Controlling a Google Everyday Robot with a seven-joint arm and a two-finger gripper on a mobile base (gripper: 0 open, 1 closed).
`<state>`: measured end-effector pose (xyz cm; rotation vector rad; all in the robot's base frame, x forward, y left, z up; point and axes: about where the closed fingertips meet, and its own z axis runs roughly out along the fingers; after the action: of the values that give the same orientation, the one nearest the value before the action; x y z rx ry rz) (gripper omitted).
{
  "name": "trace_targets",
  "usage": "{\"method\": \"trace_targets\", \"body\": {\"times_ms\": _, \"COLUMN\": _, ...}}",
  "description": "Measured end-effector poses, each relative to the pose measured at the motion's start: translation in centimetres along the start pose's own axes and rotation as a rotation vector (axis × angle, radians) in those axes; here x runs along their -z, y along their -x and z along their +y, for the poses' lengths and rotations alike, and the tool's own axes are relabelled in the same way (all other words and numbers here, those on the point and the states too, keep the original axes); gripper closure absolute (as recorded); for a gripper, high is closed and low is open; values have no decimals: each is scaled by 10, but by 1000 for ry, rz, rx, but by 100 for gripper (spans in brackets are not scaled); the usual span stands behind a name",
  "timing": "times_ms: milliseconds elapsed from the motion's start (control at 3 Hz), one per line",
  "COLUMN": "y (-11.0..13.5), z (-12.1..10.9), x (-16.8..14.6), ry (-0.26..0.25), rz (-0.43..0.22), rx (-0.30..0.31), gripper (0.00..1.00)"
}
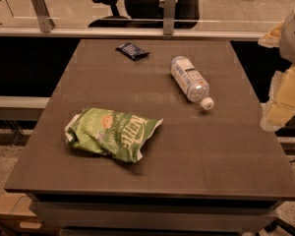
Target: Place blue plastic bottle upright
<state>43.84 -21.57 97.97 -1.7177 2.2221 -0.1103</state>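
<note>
The blue plastic bottle [190,80] lies on its side on the brown table [206,156], right of centre toward the back. It is clear and faintly bluish with a white-and-blue label, and its white cap [207,103] points toward the front right. My gripper [280,114] hangs at the right edge of the view, beyond the table's right side and apart from the bottle. It holds nothing that I can see.
A crumpled green chip bag [112,133] lies on the front left of the table. A small flat dark blue snack packet [132,50] lies near the back edge. Behind the table stand a glass railing [103,21] and a black office chair [137,1].
</note>
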Motion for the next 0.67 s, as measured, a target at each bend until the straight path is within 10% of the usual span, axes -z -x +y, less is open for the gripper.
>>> {"method": "trace_targets", "body": {"times_ms": 667, "y": 4, "z": -5, "x": 6, "ry": -22, "rz": 10, "rx": 40, "gripper": 0}}
